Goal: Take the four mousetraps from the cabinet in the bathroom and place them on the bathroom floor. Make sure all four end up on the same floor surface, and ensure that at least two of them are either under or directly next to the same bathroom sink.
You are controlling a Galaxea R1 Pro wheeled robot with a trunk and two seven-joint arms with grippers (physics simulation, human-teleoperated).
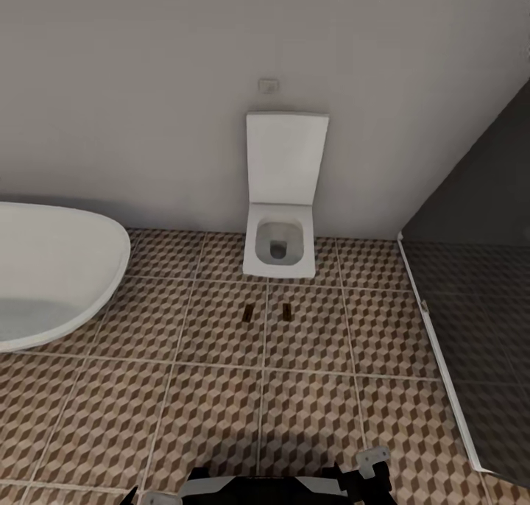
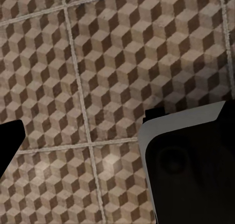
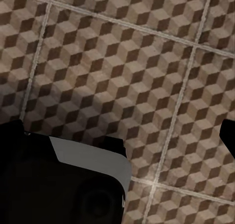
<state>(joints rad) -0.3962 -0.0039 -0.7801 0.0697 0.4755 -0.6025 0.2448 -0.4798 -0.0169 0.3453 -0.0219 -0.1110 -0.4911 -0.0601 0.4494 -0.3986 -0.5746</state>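
Two mousetraps lie side by side on the cube-patterned bathroom floor [image 1: 221,402], just in front of the toilet: one small dark plate [image 1: 248,313] and a second [image 1: 286,311] beside it. The other mousetraps and the cabinet are out of view. In the left wrist view my left gripper [image 2: 117,131] hangs open over bare tiles [image 2: 107,52], one dark fingertip [image 2: 10,143] at the frame's edge. My right gripper [image 3: 120,131] is likewise open above tiles [image 3: 122,52], a fingertip [image 3: 228,136] at the edge. Nothing is between either pair of fingers.
A white wall-hung toilet [image 1: 280,247] with raised lid stands against the far wall. A white rounded tub [image 1: 51,269] fills the left. Dark glass shower panels [image 1: 478,328] with a pale sill close off the right. My own dark base [image 1: 265,486] shows at the bottom.
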